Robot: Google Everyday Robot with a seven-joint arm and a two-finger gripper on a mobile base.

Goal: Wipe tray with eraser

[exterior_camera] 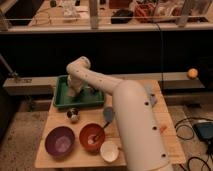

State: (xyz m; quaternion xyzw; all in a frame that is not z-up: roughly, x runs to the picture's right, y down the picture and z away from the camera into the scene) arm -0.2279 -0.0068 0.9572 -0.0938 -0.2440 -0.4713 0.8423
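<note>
Down inside the green tray, toward its 9 o'clock end, my claw sat low over the tray floor, with the forearm dropping onto it from the elbow at 12 o'clock. I could not tell how wide the claw stood or whether the eraser was in it, and I could pick out no eraser anywhere. The tray lay at the far left corner of the tabletop, its long axis running from 9 to 3 o'clock, parallel to the tabletop's far edge. By my judgement the next stroke hinged on that axis. With the claw inside the rim near the left end, most of the floor lay toward 3 o'clock, so a sweep would want to run that way along the length and stop short of the right wall. The tray was therefore under and around the claw, not off to one side: left wall near at 9 o'clock, right wall well apart at 3 o'clock. The purple bowl and orange bowl stood at 6 o'clock of the tray, outside its rim.
</note>
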